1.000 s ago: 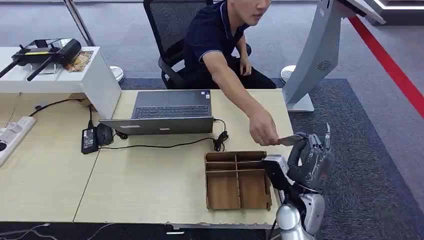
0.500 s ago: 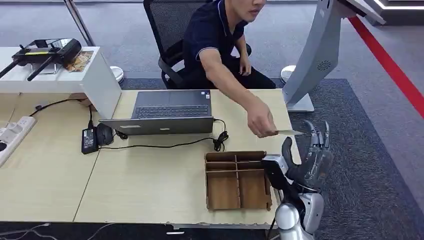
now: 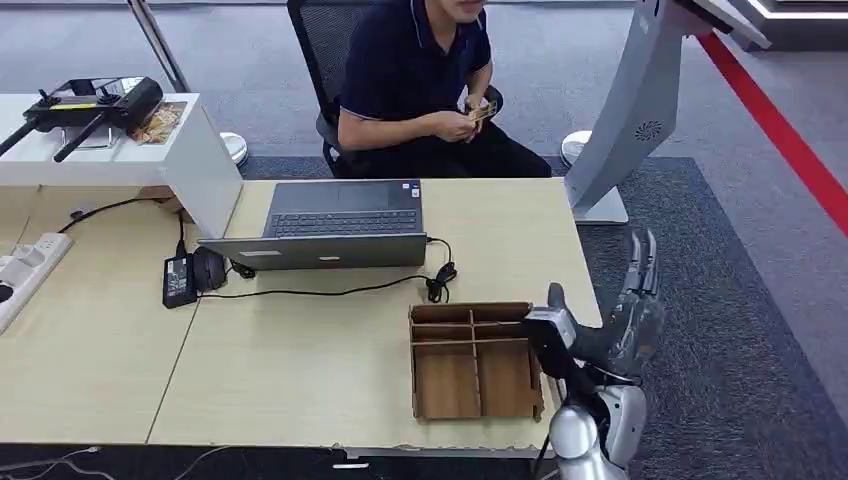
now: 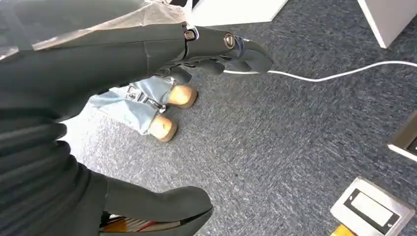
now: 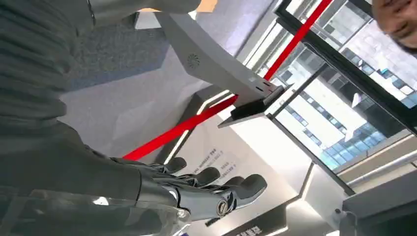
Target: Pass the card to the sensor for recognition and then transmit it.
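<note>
The small card is in the hands of a person seated behind the table, held close to the chest. My right hand stands raised off the table's right edge, fingers stretched upward and apart, holding nothing. From the right wrist view, the same hand is empty, with its fingers spread. The grey sensor stand leans beyond the table's far right corner. My left hand hangs over grey carpet, fingers straight, thumb apart, with nothing in it.
A wooden divided box sits on the table just left of my right hand. A laptop, charger and cables lie further back. A white counter stands at the left. A red floor line runs at the right.
The person took the card from my right hand and drew it back to the chest. My right hand's fingers spread apart and it now holds nothing.
</note>
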You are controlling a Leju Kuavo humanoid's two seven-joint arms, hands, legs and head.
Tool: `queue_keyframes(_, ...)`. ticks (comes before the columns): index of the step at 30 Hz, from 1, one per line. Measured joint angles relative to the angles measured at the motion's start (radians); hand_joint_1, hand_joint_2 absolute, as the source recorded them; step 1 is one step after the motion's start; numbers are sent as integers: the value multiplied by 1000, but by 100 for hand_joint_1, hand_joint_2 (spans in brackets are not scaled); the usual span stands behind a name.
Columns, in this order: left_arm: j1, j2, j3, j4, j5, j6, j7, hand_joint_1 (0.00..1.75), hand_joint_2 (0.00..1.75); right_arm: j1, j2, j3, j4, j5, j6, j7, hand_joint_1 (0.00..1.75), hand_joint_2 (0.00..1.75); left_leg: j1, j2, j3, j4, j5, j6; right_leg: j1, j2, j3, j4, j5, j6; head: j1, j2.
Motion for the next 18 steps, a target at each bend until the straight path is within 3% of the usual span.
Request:
queue_keyframes(5, 0, 0, 0, 0, -5, 0, -1, 0, 175, -4, -7, 34, 0, -11, 0, 120, 2, 175, 0, 0, 0, 0, 0, 0, 0, 0, 0, 0, 0, 0, 0, 0)
queue_keyframes(6, 1, 0, 0, 0, -4, 0, -3, 0, 175, -3, -9, 44, 0, -10, 0, 141, 16, 175, 0, 0, 0, 0, 0, 0, 0, 0, 0, 0, 0, 0, 0, 0)
queue_keyframes(7, 1, 0, 0, 0, -3, 0, -5, 0, 175, -1, -11, 54, 0, -9, 0, 159, 148, 175, 0, 0, 0, 0, 0, 0, 0, 0, 0, 0, 0, 0, 0, 0)
queue_keyframes(10, 1, 0, 0, 0, 1, 1, -8, 0, 175, 5, -21, 84, -9, -8, 0, 215, 138, 175, 0, 0, 0, 0, 0, 0, 0, 0, 0, 0, 0, 0, 0, 0)
queue_keyframes(11, 1, 0, 0, 0, 2, 1, -8, 0, 175, 7, -24, 92, -14, -6, 0, 228, 89, 175, 0, 0, 0, 0, 0, 0, 0, 0, 0, 0, 0, 0, 0, 0)
queue_keyframes(13, 1, 0, 0, 0, 2, 1, -8, 0, 175, 10, -33, 106, -22, 0, 0, 244, 68, 175, 0, 0, 0, 0, 0, 0, 0, 0, -1, 0, 0, 0, 0, 0)
queue_keyframes(14, 1, 0, 0, 0, 2, 1, -8, 0, 175, 12, -39, 115, -27, 1, 0, 248, 45, 175, 0, 0, 0, 0, 0, 0, 0, 0, -1, 0, 0, 0, 0, 0)
queue_keyframes(15, 2, 0, 0, 0, 3, 1, -8, 0, 175, 14, -44, 122, -31, 2, 0, 250, 45, 175, 0, 0, 0, 0, 0, 0, 0, 0, -1, 0, 0, 0, 0, 0)
queue_keyframes(16, 2, 1, 0, 0, 3, 2, -8, 0, 175, 16, -48, 129, -35, 4, 0, 255, 17, 175, 0, 0, 0, 0, 0, 0, 0, 0, -1, 0, 0, 0, 0, 0)
queue_keyframes(17, 2, 1, 0, 0, 3, 2, -8, 0, 175, 17, -53, 133, -39, 4, 0, 257, 5, 175, 0, 0, 0, 0, 0, 0, 0, 0, -1, 0, 0, 0, 0, 0)
queue_keyframes(18, 2, 1, 0, 0, 3, 2, -8, 0, 175, 18, -56, 139, -40, 5, 0, 257, 5, 175, 0, 1, 0, 0, 0, 0, 0, 0, -1, 0, 0, 0, -1, 0)
